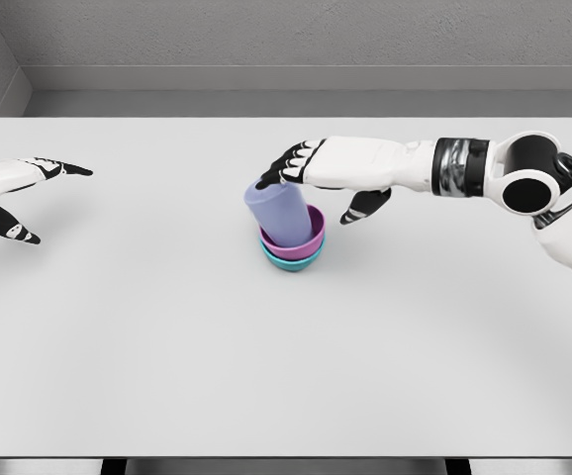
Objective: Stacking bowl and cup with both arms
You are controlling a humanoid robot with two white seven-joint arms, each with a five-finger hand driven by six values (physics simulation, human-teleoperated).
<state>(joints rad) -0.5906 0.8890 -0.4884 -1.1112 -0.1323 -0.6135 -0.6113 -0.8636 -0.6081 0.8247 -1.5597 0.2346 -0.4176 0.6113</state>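
Seemingly light, stiff and slick, the cup [281, 213] leans in the bowls [294, 247]; hold its wall. Right hand [311, 168] fingers [278, 174] touch its rim, spread; left hand [14, 188] is open.

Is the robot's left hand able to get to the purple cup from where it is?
Probably yes: bare table lies between the open left hand and the cup, though the right hand hovers over it.

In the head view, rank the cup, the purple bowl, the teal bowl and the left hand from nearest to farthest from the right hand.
1. Cup: tilted, at the fingertips of the right hand.
2. Purple bowl: just below, holding the cup.
3. Teal bowl: bottom of the stack.
4. Left hand: far left edge of the table, open.
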